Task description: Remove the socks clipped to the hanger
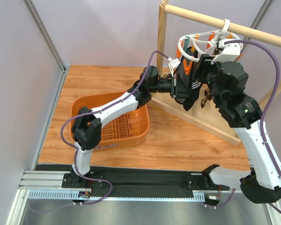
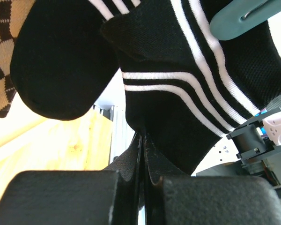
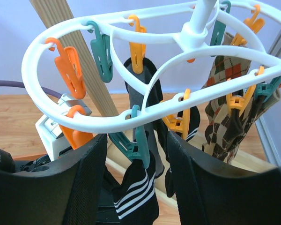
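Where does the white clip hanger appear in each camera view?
Top external: hanger upper right, hooked over the wooden rail.
Left wrist: only a teal clip, top right; the rest out of frame.
Right wrist: its white ring spans the upper half.
Shared landmark: the black white-striped sock, in both wrist views.

L tool (image 2: 143, 140) was clamped on lower edge of blk striped sock (image 2: 187, 79) hanging right above it. Another blk striped sock (image 2: 61, 61) up-left of tool, argyle sock (image 2: 0, 70) farther left. Teal clip (image 2: 234, 18) up-right. Tabletop (image 2: 51, 145) to left.
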Available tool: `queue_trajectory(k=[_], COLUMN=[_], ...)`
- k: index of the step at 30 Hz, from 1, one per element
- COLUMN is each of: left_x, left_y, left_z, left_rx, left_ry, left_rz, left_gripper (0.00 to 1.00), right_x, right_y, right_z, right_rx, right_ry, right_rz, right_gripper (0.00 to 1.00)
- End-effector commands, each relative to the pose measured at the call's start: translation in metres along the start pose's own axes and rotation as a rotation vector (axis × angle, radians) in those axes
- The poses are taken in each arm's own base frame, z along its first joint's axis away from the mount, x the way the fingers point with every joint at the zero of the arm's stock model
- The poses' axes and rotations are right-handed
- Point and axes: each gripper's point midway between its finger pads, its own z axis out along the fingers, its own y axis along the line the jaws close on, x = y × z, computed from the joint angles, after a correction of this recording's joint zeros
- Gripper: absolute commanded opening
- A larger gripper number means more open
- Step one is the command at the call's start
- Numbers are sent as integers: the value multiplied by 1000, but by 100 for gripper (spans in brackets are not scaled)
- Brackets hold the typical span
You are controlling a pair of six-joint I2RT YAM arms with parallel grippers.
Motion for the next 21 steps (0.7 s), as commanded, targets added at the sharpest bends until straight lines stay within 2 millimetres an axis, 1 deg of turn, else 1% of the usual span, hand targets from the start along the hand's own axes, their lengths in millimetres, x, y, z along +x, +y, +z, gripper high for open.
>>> queue_trajectory(k=[1, 6, 11, 13, 18, 21], left_x=[-23, -24, -23, -23, -23, -24], left_y=[-45, -47, -48, -48, -50, -51], left_z=[-5, -5, -6, -6, -7, -7], left_rx=[66, 67, 67, 65, 66, 67], left_ry=[-37, -35, -31, -30, -28, -29], left_rz=[77, 78, 77, 77, 78, 78], left_gripper=[0, 0, 0, 0, 0, 0], right_x=[-13, -12, -8, -4, -4, -8], right_y=[0, 5, 9, 8, 8, 6], right_z=[1, 5, 7, 10, 14, 15], right_rx=[-3, -21, -38, -34, -23, -7], right_ry=[-57, -62, -57, -56, -60, -78], right_rz=[-35, -40, -43, -45, -48, -45], right_gripper=[56, 56, 60, 60, 58, 57])
